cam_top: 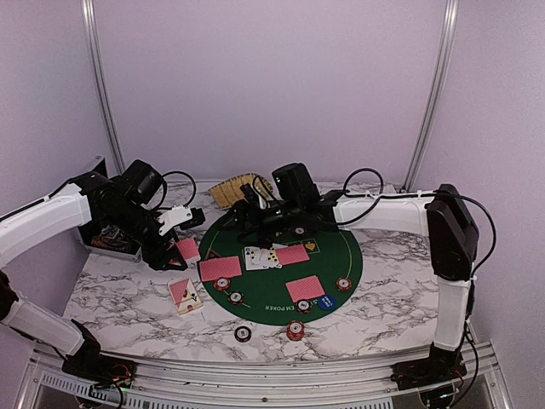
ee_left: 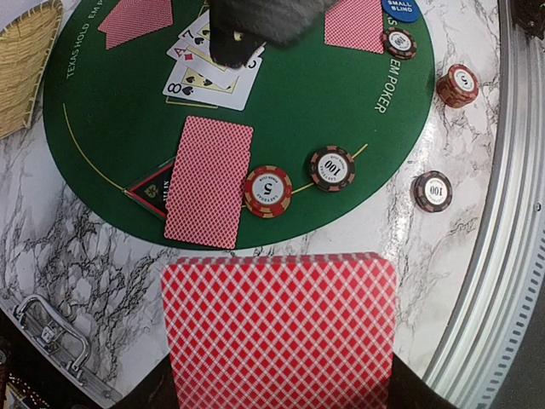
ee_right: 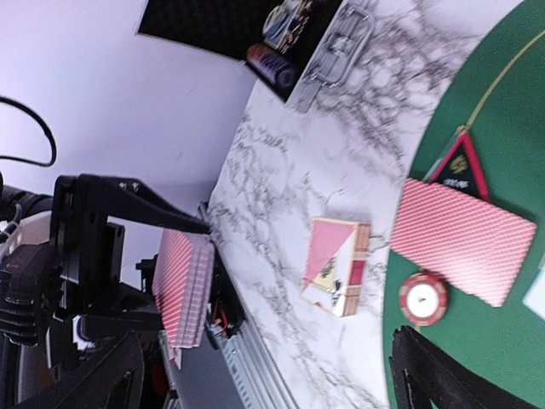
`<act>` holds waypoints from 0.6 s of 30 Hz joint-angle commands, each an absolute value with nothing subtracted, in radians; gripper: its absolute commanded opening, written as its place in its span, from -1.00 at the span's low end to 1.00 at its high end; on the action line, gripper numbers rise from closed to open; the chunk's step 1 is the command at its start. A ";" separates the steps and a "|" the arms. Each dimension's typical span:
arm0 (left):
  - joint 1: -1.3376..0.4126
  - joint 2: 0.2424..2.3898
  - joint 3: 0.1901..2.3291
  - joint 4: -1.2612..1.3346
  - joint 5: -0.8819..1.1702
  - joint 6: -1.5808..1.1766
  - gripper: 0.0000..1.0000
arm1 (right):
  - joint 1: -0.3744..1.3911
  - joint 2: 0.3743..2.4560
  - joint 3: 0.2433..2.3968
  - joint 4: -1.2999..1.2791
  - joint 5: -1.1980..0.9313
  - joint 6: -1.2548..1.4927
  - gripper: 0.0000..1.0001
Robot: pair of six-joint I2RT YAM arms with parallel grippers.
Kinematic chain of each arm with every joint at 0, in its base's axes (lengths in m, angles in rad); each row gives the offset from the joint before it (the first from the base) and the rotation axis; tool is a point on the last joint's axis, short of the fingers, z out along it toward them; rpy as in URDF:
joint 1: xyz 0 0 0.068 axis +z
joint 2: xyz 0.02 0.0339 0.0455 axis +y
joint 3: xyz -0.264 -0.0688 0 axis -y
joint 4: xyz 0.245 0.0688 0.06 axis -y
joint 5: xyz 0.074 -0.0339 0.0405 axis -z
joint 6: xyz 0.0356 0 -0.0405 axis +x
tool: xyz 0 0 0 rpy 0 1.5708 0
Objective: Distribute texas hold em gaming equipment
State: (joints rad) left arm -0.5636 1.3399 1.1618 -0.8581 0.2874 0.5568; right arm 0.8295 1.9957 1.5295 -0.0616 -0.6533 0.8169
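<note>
My left gripper (cam_top: 180,247) is shut on a deck of red-backed playing cards (ee_left: 281,328), held over the marble just left of the green mat (cam_top: 341,256). On the mat lie face-down cards (ee_left: 209,181), face-up cards (ee_left: 209,77), a red chip (ee_left: 268,191), a dark chip (ee_left: 332,168), the black triangular button (ee_left: 153,189) and a blue button (ee_left: 400,8). A dark chip and a stack of red chips (cam_top: 295,329) (cam_top: 243,333) sit off the mat in front. My right gripper (cam_top: 255,228) hovers open over the face-up cards, holding nothing. In the right wrist view the card box (ee_right: 339,266) lies on the marble.
A yellow woven basket (cam_top: 241,189) stands behind the mat. The black case (cam_top: 106,234) lies open at the far left, its handle (ee_left: 51,328) near my left gripper. A metal rail (ee_left: 498,213) runs along the table's front edge.
</note>
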 commanded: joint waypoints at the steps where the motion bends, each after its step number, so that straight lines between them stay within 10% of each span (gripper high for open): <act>1: -0.560 1.321 1.165 -0.854 0.305 0.551 -1.00 | 0.882 2.054 1.584 0.116 -0.744 0.946 0.98; 18: -0.560 1.324 1.179 -0.854 0.316 0.547 -1.00 | 0.967 2.206 1.708 0.188 -0.790 1.036 0.98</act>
